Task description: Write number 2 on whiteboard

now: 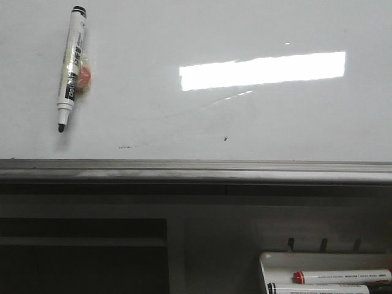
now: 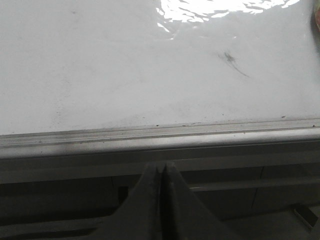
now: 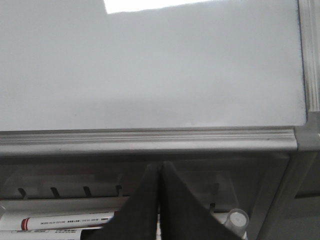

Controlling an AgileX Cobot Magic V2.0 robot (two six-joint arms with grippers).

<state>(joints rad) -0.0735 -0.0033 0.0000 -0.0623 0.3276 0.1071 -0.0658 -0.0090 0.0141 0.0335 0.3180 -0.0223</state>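
Note:
The whiteboard fills the upper front view, glossy white with a grey metal lower edge and a bright rectangular reflection. No number 2 shows on it; only small dark specks. A white marker with a black tip rests against the board at upper left, over a small orange-red object. In the left wrist view my left gripper is shut with nothing in it, below the board's edge. In the right wrist view my right gripper is shut and empty, above the marker tray.
A white marker tray hangs below the board at lower right, holding a red-capped marker and a black-capped one. The right wrist view shows that tray's red marker and the board's right frame.

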